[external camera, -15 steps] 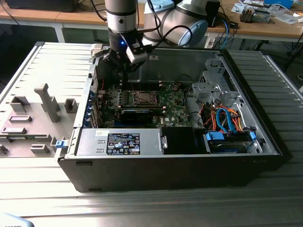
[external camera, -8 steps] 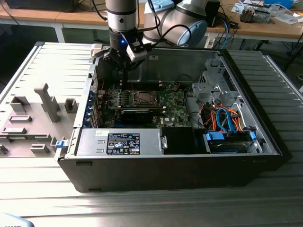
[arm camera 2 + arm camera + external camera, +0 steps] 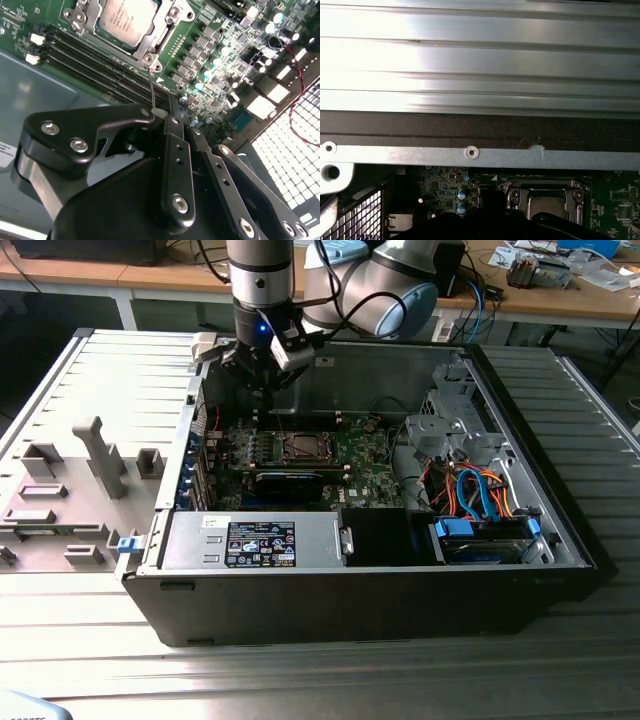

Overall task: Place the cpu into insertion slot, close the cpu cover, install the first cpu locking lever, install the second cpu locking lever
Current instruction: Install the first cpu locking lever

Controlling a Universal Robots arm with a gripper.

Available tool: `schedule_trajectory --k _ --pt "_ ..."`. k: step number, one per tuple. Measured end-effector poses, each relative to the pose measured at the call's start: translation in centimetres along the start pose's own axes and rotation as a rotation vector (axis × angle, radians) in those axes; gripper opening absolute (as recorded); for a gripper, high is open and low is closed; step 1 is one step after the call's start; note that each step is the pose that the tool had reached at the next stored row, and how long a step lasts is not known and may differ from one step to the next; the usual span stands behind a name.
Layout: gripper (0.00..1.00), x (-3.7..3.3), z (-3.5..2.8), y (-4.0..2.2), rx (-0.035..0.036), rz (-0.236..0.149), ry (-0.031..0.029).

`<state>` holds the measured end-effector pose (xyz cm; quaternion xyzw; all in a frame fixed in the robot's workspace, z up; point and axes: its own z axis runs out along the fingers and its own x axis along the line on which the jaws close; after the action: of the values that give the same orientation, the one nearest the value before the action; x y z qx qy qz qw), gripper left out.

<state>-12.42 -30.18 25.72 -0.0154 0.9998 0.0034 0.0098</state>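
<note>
Hanging over the case's rear edge, gripper clears the seated cpu.

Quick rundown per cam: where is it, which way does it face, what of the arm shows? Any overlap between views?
Exterior view: off the arm, above and in front of the open computer case, looking down into it; the arm and gripper hang over the motherboard.
Second wrist view: on the arm, looking past the gripper's black linkage at the cpu under its cpu cover.
First wrist view: on the arm, facing the case wall and ribbed table.
Shared: all three show the cpu socket.
</note>
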Motion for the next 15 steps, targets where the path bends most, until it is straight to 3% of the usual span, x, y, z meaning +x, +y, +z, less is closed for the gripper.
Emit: schedule_trajectory --k 15 --pt "0.11 -0.36 0.02 -0.01 0.0000 0.000 0.0000"
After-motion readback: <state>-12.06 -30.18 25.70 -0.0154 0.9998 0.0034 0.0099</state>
